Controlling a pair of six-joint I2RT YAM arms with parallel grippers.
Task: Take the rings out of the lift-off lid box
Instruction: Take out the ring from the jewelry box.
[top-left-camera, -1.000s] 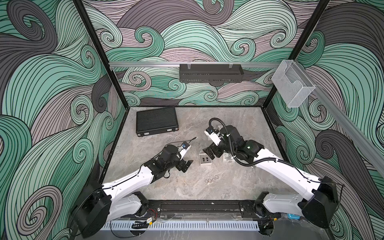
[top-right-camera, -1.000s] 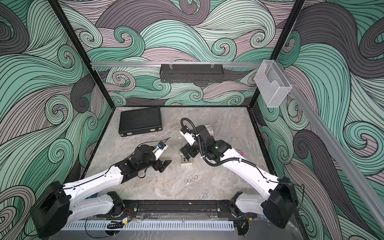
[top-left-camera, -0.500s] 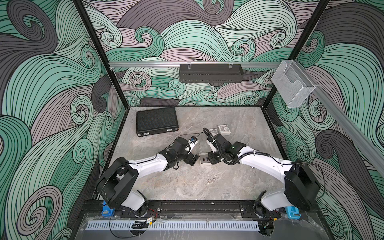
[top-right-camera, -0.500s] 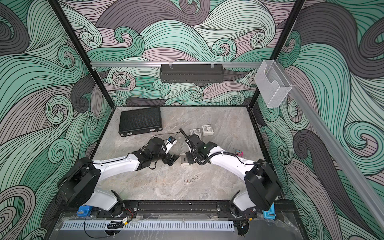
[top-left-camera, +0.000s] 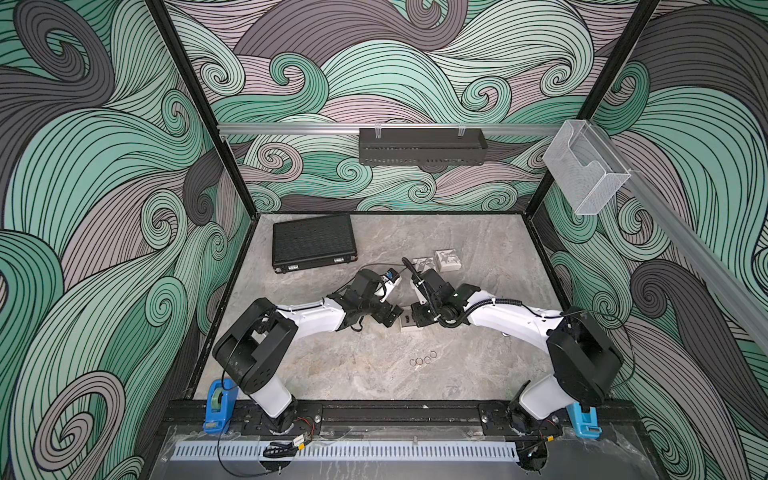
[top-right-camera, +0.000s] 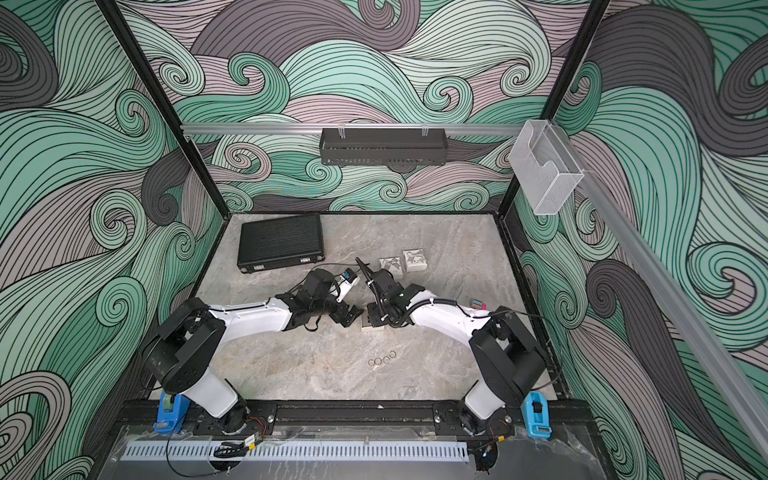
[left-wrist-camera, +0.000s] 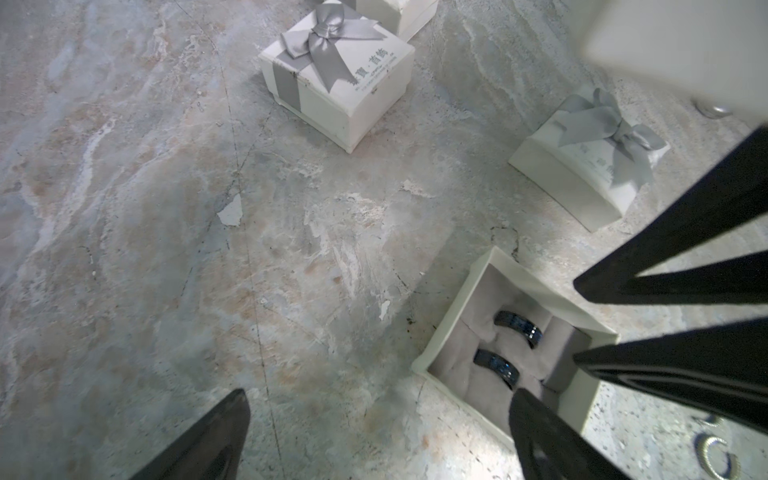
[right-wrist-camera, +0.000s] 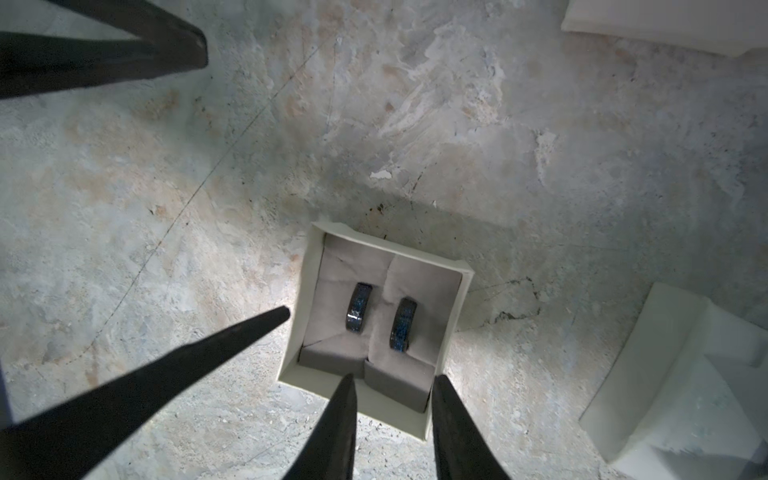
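Black rings (right-wrist-camera: 358, 306) in box (right-wrist-camera: 395, 413), apparently just beyond narrow empty right jaws; left wide

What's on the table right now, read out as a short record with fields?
open box: lid off, on the table
black rings: two, upright in its grey foam slots
silvery rings: a few, loose on the table
left gripper: open, beside the box, empty
right gripper: jaws slightly apart over the box's edge, empty
bow-topped boxes: at least two, farther back

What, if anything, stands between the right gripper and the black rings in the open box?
Nothing visible. The box has no lid on, and both black rings sit exposed in its grey foam, beyond the right gripper, poised at the rim.
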